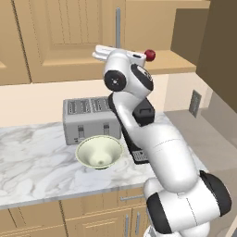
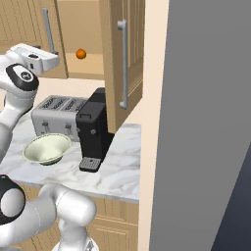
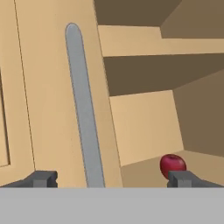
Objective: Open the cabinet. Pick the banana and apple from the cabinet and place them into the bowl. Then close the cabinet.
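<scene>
Hand view: looks level into the cabinet (image 3: 144, 118), with gripper (image 3: 111, 179) fingers spread wide apart, nothing between them, left fingertip (image 3: 41, 178) before the closed left door, right fingertip (image 3: 183, 178) just in front of the apple (image 3: 172, 164). One apple, dark red, resting on the bottom shelf near the front edge of the open right compartment. One long silver bar handle (image 3: 84, 109) running up the closed door between the fingertips. Left base view: arm rising from the lower right, elbow bent above the counter (image 1: 32, 162), hand raised level at the cabinet's lower edge, pointing toward the closed left door's handle, left of the apple (image 1: 150, 55) at the shelf lip. Right base view: hand (image 2: 37, 58) facing the closed left door, left of the open compartment; right door (image 2: 122, 59) swung out wide, its handle facing the camera. One bowl (image 1: 99, 151), pale cream-green, empty, on the marble counter just in front of one silver toaster (image 1: 90, 118). One black coffee machine (image 2: 94, 130) beside the toaster, under the open door. Banana not discernible.
</scene>
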You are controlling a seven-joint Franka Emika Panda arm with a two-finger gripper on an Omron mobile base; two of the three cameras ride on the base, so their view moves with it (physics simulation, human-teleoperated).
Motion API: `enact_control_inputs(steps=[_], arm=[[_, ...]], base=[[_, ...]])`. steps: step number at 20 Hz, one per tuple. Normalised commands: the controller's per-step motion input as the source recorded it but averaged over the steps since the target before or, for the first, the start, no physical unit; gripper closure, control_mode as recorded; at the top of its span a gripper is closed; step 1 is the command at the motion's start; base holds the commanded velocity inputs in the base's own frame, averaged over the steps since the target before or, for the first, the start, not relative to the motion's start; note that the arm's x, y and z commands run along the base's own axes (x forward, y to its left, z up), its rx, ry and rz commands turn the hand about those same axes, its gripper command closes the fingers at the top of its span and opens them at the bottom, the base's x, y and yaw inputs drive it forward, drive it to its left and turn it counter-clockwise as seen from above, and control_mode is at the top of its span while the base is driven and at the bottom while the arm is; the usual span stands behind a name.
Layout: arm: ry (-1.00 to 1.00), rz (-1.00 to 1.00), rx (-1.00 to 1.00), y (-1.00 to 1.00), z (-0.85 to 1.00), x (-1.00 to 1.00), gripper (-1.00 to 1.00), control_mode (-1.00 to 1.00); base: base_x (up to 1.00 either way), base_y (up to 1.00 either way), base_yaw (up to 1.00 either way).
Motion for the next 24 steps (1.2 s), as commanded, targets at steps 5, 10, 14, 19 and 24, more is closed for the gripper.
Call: enact_control_inputs(steps=[5,10,14,19,24], arm=[[0.0,0.02,0.0,0.18,0.0,0.43,-1.0,-1.0],[0.0,0.01,0.0,0.1,0.0,0.36,-1.0,-1.0],[0.0,0.01,0.0,0.07,0.0,0.32,-1.0,-1.0],[0.0,0.0,0.0,0.0,0.0,0.29,-1.0,-1.0],[0.0,0.0,0.0,0.0,0.0,0.26,1.0,-1.0]], base=[[0.0,0.0,0.0],[0.0,0.0,0.0],[0.0,0.0,0.0],[0.0,0.0,0.0],[0.0,0.0,0.0]])
